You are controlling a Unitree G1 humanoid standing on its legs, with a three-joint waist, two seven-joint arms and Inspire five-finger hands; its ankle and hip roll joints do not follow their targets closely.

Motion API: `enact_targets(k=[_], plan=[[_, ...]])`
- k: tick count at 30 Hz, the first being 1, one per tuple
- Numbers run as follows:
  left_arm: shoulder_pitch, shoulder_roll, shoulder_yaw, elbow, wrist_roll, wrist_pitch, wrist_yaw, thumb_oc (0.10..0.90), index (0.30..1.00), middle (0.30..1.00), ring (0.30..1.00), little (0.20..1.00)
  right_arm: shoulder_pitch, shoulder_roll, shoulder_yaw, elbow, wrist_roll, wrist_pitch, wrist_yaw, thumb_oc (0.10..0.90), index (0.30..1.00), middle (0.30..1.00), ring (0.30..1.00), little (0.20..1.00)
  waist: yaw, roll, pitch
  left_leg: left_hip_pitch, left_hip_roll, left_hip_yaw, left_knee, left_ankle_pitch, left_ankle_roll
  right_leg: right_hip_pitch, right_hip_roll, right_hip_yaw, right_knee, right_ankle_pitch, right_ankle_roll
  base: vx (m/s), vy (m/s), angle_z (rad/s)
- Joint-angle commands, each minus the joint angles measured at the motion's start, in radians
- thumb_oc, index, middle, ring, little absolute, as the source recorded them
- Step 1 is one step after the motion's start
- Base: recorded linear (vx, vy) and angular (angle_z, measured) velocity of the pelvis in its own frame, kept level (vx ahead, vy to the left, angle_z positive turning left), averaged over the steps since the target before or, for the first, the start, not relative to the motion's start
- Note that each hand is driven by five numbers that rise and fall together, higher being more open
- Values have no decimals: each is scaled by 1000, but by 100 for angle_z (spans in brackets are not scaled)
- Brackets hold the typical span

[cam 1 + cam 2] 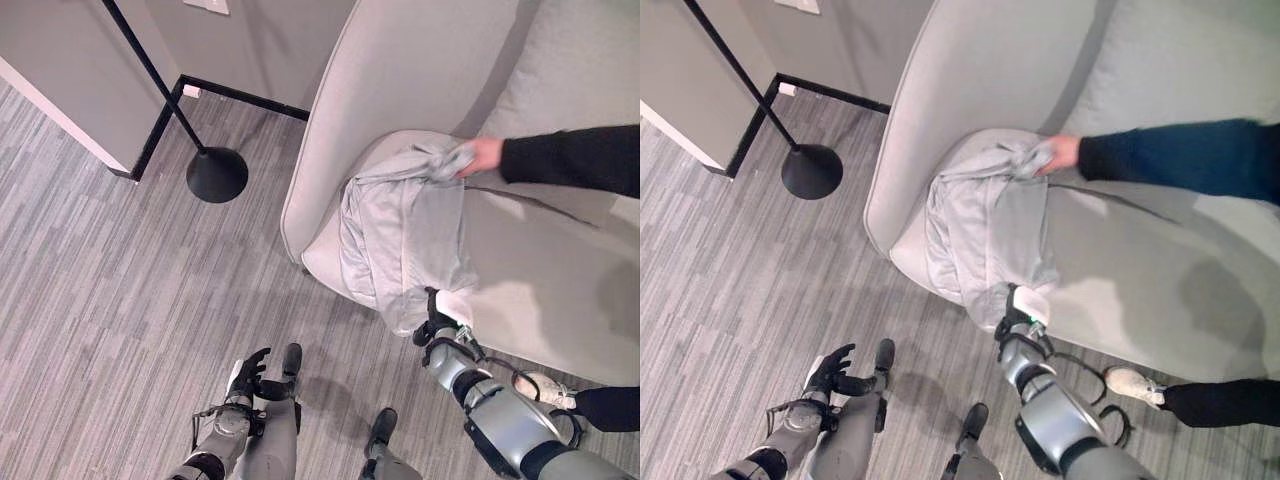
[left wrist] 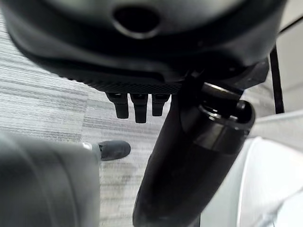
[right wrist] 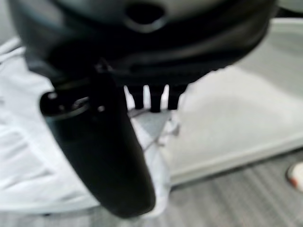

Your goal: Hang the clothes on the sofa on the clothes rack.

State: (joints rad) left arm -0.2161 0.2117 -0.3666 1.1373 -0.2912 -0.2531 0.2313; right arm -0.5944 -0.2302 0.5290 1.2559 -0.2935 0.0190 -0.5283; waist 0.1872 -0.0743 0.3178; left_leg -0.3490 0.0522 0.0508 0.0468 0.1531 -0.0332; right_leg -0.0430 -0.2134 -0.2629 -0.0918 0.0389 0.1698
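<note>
Garment just beyond right hand

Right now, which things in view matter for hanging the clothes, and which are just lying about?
Job:
- light grey garment draped over the sofa's front edge
- pale grey sofa it lies on
- black floor stand with round base, possibly the clothes rack
- right hand at the garment's lower edge
- left hand, low over the floor

Not part of it:
- person's hand holding the garment's top
- person's white shoe
</note>
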Motion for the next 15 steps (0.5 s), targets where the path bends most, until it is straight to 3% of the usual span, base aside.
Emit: enact_targets(k=[1,3,6,15], plan=[[69,-10,-28,43,53,-15,37,800,900,900,900,900,27,-49,21,-103,4,-58,-53,800,900,900,900,900,-21,29,-116,10,85,-39,-36,-34,-67,17,33,45,35,-65,-22,61,-67,-20],[79,-13,-19,48,59,-14,37,800,900,900,900,900,62,-53,16,-164,1,-64,-43,800,900,900,900,900,-30,27,-121,29,91,-35,-46,-32,-70,28,35,47,33,-69,-23,38,-42,-19],[108,-28,27,83,76,3,30,800,900,900,900,900,236,-80,13,-415,-12,-95,26,800,900,900,900,900,-83,24,-150,95,114,-12,-86,-17,-81,63,48,61,29,-85,-26,32,-53,-19],[128,-50,44,111,150,17,10,800,900,900,900,900,524,-124,33,-656,-84,-130,153,800,900,900,900,900,-155,37,-195,200,146,30,-121,-10,-93,122,62,88,33,-107,-31,17,-45,-19]])
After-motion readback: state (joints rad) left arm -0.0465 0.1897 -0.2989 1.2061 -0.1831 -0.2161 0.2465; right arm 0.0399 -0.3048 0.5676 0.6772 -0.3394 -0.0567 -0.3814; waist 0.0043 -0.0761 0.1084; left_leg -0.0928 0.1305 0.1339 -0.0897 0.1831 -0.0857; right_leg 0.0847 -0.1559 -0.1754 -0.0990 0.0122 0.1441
